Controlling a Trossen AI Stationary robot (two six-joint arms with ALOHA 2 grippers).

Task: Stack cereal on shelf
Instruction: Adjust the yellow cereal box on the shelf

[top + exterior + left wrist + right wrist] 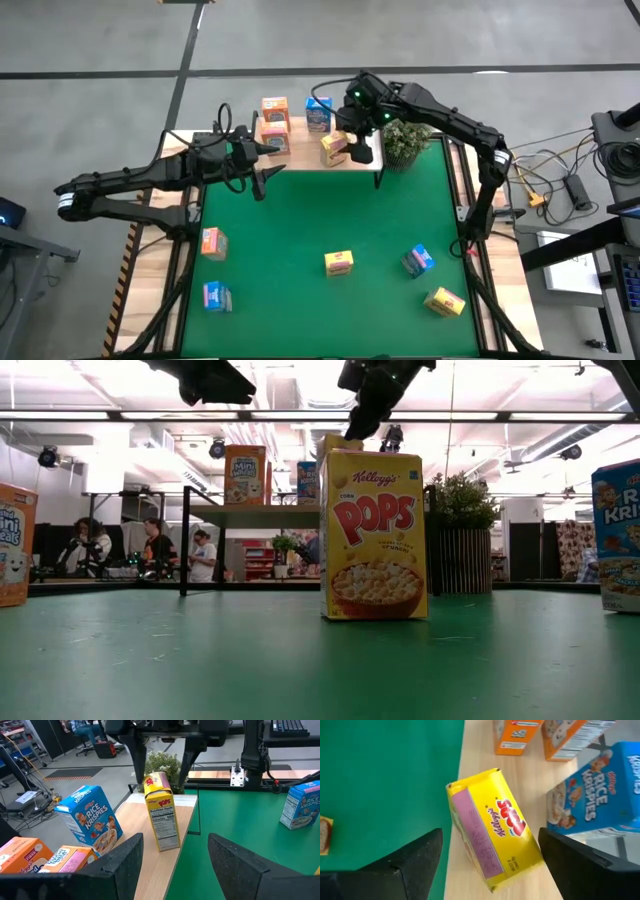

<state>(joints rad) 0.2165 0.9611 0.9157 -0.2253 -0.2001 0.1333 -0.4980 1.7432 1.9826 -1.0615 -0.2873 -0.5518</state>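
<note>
On the shelf [300, 160], yellow cereal box [335, 148].

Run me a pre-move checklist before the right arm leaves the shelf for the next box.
1. Right gripper open, fingers on either side of the yellow Pops box: not ok.
2. Yellow Pops box upright on the shelf: ok in the left wrist view.
3. Blue Rice Krispies box beside it, apart from it: ok.
4. Left gripper open and empty at the shelf's front edge: ok.
5. Boxes left on the green mat: five, not yet stacked: not ok.
6. Room on the shelf for all five: cannot tell.
</note>
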